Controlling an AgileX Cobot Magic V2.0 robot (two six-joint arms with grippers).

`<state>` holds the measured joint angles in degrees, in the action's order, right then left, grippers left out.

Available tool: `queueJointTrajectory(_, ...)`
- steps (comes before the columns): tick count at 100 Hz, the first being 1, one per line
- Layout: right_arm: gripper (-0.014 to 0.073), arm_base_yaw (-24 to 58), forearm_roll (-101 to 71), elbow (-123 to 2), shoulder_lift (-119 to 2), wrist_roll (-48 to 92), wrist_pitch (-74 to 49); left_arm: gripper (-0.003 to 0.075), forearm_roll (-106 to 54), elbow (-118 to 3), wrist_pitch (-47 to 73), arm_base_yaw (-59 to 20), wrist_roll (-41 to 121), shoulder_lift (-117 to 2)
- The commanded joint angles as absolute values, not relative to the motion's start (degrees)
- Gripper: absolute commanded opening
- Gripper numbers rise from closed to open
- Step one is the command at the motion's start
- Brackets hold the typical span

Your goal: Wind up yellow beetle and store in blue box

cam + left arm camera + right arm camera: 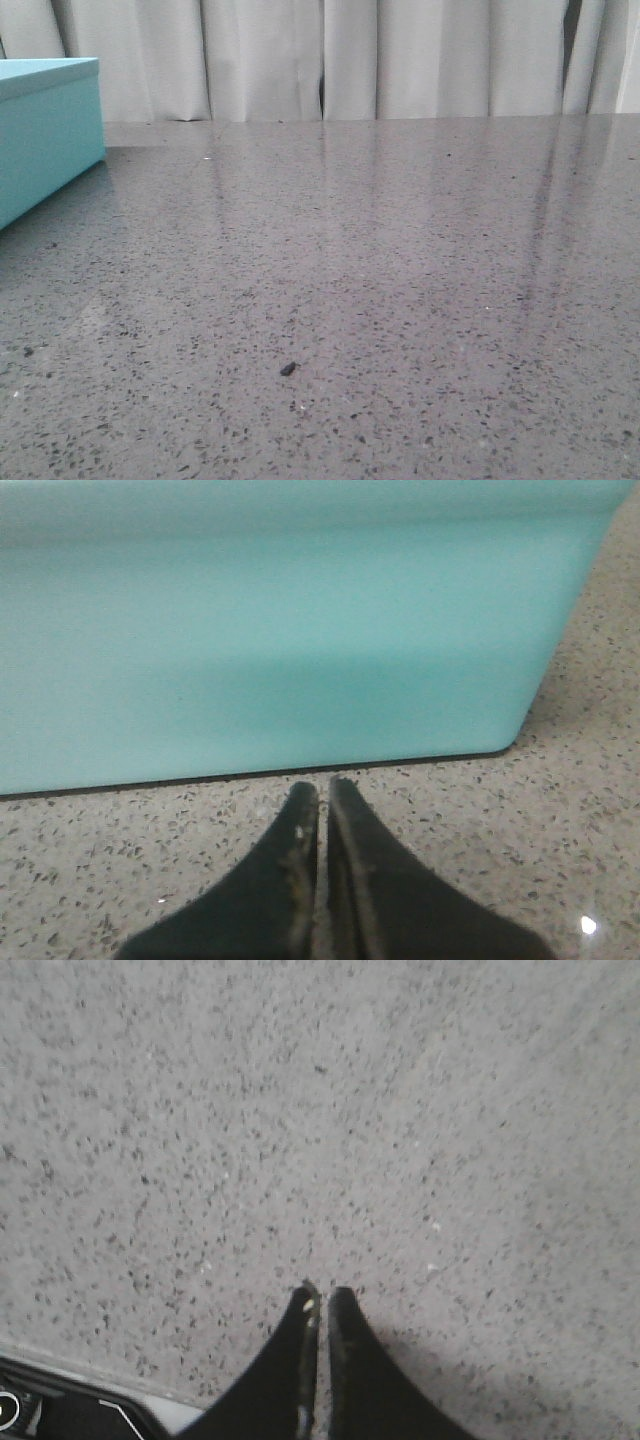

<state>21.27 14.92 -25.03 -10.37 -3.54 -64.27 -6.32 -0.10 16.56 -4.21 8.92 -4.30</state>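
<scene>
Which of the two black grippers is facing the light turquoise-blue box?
The left gripper: its shut jaws point at the matte side of the blue box. The right gripper, also shut, sees only bare speckled grey tabletop.

Both end effectors only show up in the wrist cams, neither arm is in the front view at all. The left end effector (322, 795) has its two black fingers pressed together with nothing between them. The right end effector (320, 1295) looks the same, fingers closed tip to tip, gripping nothing.
</scene>
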Motion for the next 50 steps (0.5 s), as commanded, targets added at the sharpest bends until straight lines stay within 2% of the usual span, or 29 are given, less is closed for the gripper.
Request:
queueJointTrajectory(1, -0.0048, 21.2, 16.8, -24.2, -11.9, -3.3, -61.2, -0.0019, -6.7, 2.4, 12.6, -4.6, 8.7, -5.0)
queueJointTrajectory(36, -0.0048, 21.2, 17.6, -16.4, -11.8, -3.3, -61.2, -0.0019, -6.7, 2.4, 12.6, -4.6, 8.7, -5.0)
queueJointTrajectory(50, -0.0048, 17.6, 16.9, -12.9, -11.4, -3.3, -61.2, -0.0019, -6.7, 2.4, 12.6, -4.6, 8.7, -5.0)
